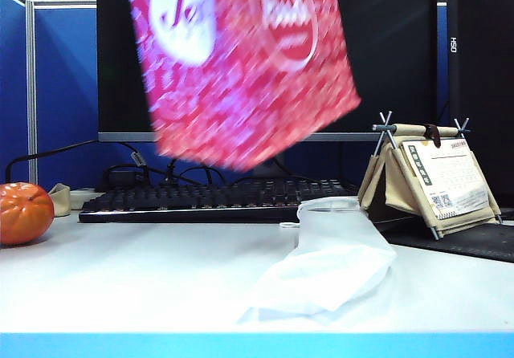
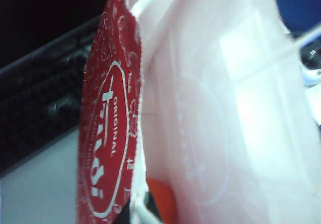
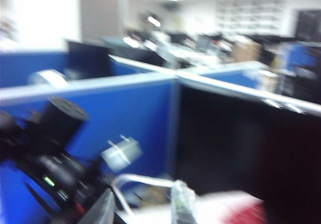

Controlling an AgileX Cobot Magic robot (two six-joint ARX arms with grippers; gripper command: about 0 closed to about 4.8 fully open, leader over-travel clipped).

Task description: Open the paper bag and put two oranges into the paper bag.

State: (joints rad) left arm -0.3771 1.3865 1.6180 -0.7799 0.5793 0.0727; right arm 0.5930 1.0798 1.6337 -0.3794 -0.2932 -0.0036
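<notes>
The pink-red paper bag point(image 1: 245, 61) hangs tilted and blurred in the air above the keyboard, both round logos facing me. In the left wrist view its red outside point(image 2: 108, 133) and pale inside point(image 2: 225, 113) fill the picture. My left gripper point(image 2: 143, 216) is shut on the bag's rim by a white cord. An orange patch point(image 2: 163, 201) sits just inside there; I cannot tell what it is. My right gripper point(image 3: 145, 209) is open at the bag's point(image 3: 241, 209) top edge, with a white cord handle point(image 3: 145, 180) arching between its fingers. One orange point(image 1: 24, 211) lies on the table at far left. No gripper shows in the exterior view.
A white translucent plastic bag point(image 1: 333, 254) lies slumped on the table right of centre. Behind it are a black keyboard point(image 1: 217, 197), a dark monitor point(image 1: 385, 53) and a small calendar stand point(image 1: 430, 177) on a dark mat at the right.
</notes>
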